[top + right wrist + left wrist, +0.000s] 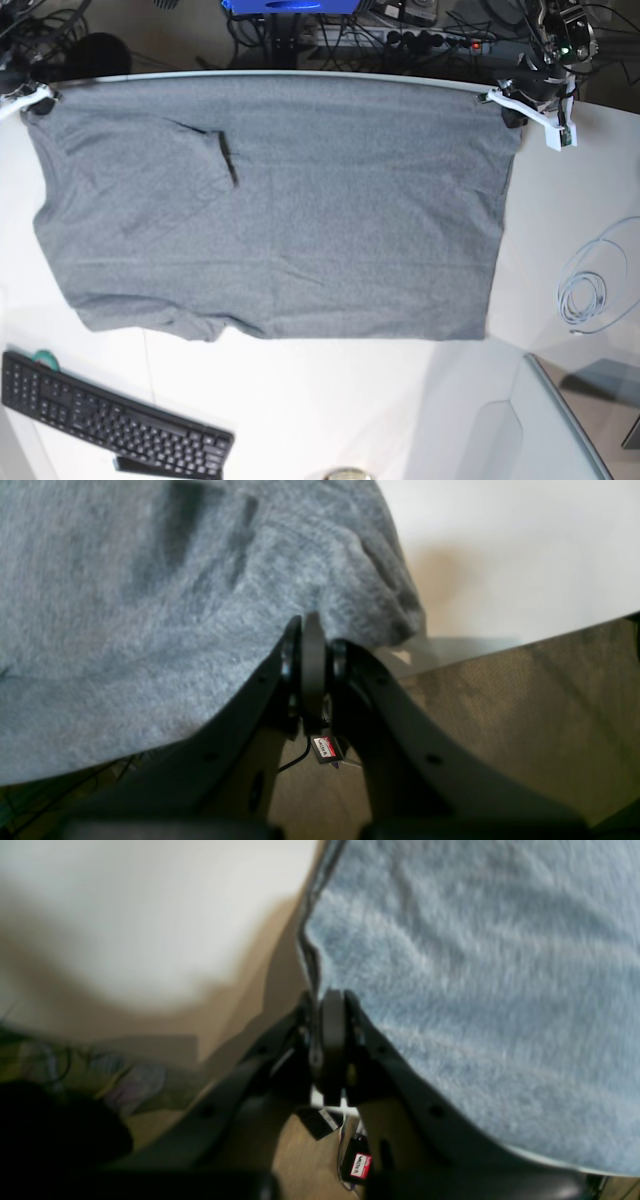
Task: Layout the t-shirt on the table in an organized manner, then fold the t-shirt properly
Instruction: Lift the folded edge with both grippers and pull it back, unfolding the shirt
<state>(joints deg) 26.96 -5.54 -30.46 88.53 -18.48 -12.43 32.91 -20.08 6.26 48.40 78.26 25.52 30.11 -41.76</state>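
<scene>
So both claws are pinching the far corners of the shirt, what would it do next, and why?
Probably lower and release. The t-shirt already lies spread across the table, with the left gripper and right gripper shut on its far corners. One sleeve is folded over and may need smoothing afterwards.

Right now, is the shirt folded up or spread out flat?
Mostly spread out: the t-shirt lies wide across the table, with one sleeve flap folded over near its upper left.

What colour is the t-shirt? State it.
Heather grey, plain; the t-shirt shows best in the base view.
</scene>
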